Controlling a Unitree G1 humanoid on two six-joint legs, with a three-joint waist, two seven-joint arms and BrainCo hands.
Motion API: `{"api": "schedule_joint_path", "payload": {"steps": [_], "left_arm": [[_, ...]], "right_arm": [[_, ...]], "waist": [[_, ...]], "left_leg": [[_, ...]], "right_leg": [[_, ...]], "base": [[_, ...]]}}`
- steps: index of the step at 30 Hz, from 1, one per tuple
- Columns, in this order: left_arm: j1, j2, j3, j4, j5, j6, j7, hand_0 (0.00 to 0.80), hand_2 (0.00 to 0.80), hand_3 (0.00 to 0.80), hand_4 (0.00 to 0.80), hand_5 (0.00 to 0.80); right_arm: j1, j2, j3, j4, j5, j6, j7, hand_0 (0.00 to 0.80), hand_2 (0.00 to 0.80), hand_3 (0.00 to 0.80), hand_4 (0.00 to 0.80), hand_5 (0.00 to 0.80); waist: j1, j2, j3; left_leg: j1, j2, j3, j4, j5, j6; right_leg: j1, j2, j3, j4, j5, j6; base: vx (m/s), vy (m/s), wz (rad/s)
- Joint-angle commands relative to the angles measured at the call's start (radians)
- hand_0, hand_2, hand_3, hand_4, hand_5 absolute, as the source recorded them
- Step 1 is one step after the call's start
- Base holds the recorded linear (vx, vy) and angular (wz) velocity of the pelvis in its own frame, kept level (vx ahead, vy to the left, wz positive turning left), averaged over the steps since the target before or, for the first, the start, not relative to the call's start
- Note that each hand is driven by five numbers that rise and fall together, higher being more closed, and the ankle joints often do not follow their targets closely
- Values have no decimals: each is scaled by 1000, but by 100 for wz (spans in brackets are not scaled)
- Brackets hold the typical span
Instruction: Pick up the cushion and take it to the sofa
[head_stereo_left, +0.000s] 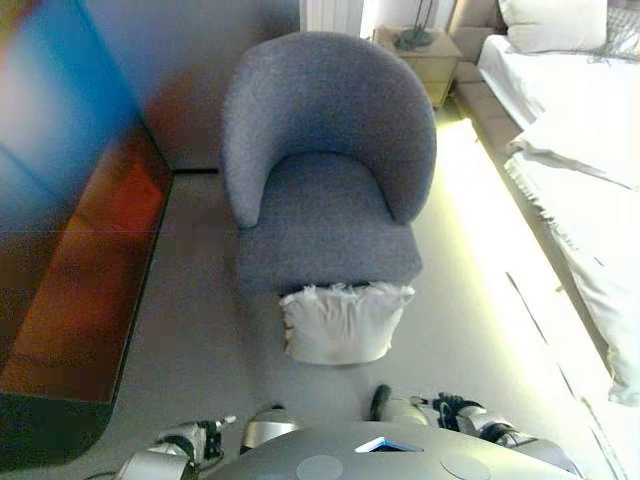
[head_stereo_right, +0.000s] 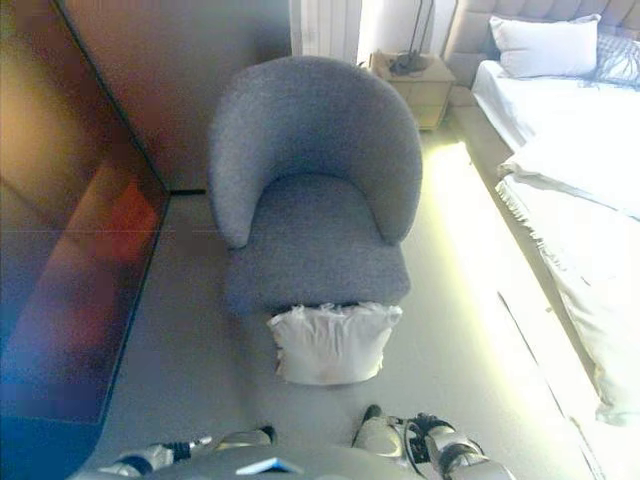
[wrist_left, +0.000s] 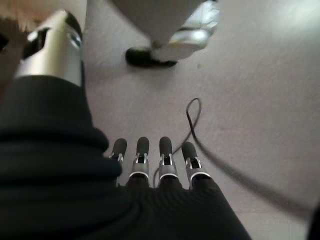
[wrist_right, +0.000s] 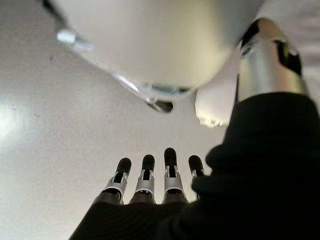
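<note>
Daylight washes in from the bed (head_stereo_left: 590, 130) side — a bright glare strip runs along the floor (head_stereo_left: 480, 230). The dark panel (head_stereo_left: 60, 200) at left blurs into colour smears.

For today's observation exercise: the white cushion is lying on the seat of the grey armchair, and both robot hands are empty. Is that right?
Not quite. The white cushion is on the floor, leaning against the front of the grey armchair, not on its seat; the left eye view shows this. The rest holds: the left hand and right hand are empty.
</note>
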Motion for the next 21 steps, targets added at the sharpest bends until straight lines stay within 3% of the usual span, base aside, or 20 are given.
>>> {"api": "schedule_joint_path", "payload": {"steps": [1, 7, 13, 16, 18, 21], "left_arm": [[-38, 25, 43, 55, -1, -11, 38, 0, 0, 0, 0, 0], [-26, 8, 53, 72, 45, -25, 43, 0, 0, 0, 0, 0], [-38, -21, 35, 54, -12, -70, 88, 0, 0, 0, 0, 0], [-64, -35, 4, 22, -38, -84, 76, 0, 0, 0, 0, 0], [-81, -37, -12, 2, -54, -100, 59, 0, 0, 0, 0, 0], [-111, -40, -21, -16, -94, -151, 57, 0, 0, 0, 0, 0]], "right_arm": [[-24, -7, 27, 44, -71, 4, 31, 0, 0, 0, 0, 0], [-31, -4, 37, 57, -46, 26, 51, 0, 0, 0, 0, 0], [-70, -27, 60, 42, -1, 43, 18, 0, 0, 0, 0, 0], [-102, -51, 67, 17, 33, 44, -29, 0, 0, 0, 0, 0], [-127, -62, 73, 8, 58, 23, -61, 0, 0, 0, 0, 0], [-155, -65, 76, -2, 101, -30, -97, 0, 0, 0, 0, 0]], "waist": [[-3, -28, 21], [8, -39, 7], [16, -21, 46], [19, 8, 84], [23, 28, 112], [16, 27, 134]], "left_leg": [[-49, -74, -17, 54, -59, 105], [-54, -43, -32, 92, -64, 72], [-163, -37, -66, 271, -29, 33], [-234, -25, -50, 289, 26, 8], [-289, 4, -23, 242, 87, -8], [-306, 0, -13, 211, 49, 13]], "right_leg": [[52, -77, -3, -3, -16, 66], [128, -28, -8, -66, -54, 33], [115, -27, -24, -61, -73, -3], [94, -32, -32, -55, -79, -10], [84, -28, -30, -65, -85, -7], [38, -39, -25, -56, -86, -5]], "base": [[223, -188, 1], [179, -236, -1], [32, -100, 1], [-66, 90, 7], [-77, 128, 13], [-67, 106, 4]]}}
